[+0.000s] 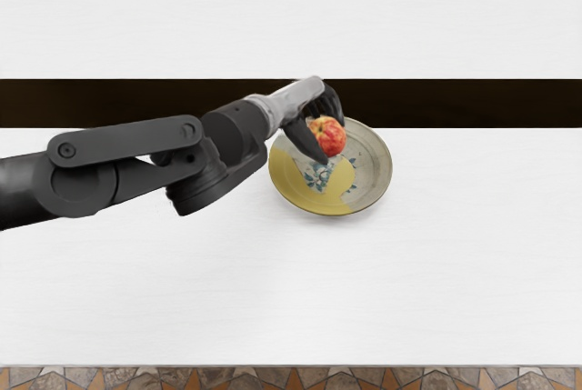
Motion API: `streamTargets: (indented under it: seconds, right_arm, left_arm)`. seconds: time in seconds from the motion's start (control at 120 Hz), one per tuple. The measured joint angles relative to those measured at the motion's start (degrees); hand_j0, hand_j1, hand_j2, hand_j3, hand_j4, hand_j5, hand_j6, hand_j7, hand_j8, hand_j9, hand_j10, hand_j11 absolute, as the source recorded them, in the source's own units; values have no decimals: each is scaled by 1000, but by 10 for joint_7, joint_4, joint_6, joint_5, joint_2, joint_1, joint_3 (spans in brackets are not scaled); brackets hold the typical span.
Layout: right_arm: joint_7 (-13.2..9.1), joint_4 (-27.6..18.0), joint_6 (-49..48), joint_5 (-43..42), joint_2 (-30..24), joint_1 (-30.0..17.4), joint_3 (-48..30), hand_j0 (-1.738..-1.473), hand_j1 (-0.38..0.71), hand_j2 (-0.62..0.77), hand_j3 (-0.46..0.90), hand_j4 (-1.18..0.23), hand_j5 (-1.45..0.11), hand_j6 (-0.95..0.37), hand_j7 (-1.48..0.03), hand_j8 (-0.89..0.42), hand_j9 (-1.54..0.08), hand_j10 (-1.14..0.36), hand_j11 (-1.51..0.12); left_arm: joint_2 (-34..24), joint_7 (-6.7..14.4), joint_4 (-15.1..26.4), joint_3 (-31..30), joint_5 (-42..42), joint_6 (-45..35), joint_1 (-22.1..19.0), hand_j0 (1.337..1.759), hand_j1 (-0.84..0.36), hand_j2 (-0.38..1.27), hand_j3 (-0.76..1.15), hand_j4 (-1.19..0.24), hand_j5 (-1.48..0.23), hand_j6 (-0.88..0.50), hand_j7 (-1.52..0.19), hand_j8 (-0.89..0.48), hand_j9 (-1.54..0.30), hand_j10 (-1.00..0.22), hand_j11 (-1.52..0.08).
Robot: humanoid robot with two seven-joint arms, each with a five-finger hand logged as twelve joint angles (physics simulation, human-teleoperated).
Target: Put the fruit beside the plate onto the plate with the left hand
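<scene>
A red and yellow apple hangs just over the yellow plate, near its far left part. My left hand is shut on the apple, its dark fingers curled around the fruit from above and from the left. The left arm comes in from the picture's left edge and reaches across the white table to the plate. I cannot tell whether the apple touches the plate's surface. The right arm does not show.
The plate has a yellow left part and a pale right part with a small dark pattern. A dark gap runs behind the table, with a second white surface beyond it. A tiled floor shows along the bottom edge.
</scene>
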State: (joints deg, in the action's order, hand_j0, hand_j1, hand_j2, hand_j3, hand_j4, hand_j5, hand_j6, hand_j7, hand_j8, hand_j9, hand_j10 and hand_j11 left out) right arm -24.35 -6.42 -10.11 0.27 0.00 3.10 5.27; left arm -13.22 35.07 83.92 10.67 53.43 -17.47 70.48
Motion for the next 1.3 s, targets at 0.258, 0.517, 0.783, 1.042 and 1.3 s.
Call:
streamTargets:
  seconds: [0.258, 0.517, 0.783, 1.042, 1.3]
  right_arm:
    - [0, 0, 0, 0, 0, 3, 0, -1658, -349, 0, 0, 0, 0, 0, 0, 0, 0, 0, 0]
    - [0, 0, 1, 0, 0, 4, 0, -1658, -349, 0, 0, 0, 0, 0, 0, 0, 0, 0, 0]
    - [0, 0, 0, 0, 0, 4, 0, -1658, -349, 0, 0, 0, 0, 0, 0, 0, 0, 0, 0]
    - [0, 0, 0, 0, 0, 4, 0, -1658, -349, 0, 0, 0, 0, 0, 0, 0, 0, 0, 0]
    - [0, -1, -1, 1, 0, 3, 0, -1658, -349, 0, 0, 0, 0, 0, 0, 0, 0, 0, 0]
  left_arm:
    - [37, 0, -66, -1, 1, 1, -2, 1647, -108, 47, 0, -664, -1079, -392, -1058, -456, -1038, -760, -1036]
    - [38, -1, -70, 6, 1, -5, -2, 1654, -102, 104, 0, -539, -731, -377, -723, -416, -714, -534, -713]
    - [4, -1, -39, 19, -12, -7, 1, 1657, 118, 47, 0, -238, -316, -194, -314, -205, -312, -236, -311]
    - [-104, -1, 84, 72, -185, 1, -9, 1658, 261, 18, 0, -87, -115, -76, -114, -78, -113, -87, -113]
    - [-267, -1, 116, 238, -456, 290, -147, 1658, 306, 8, 0, -40, -53, -37, -53, -38, -52, -40, -52]
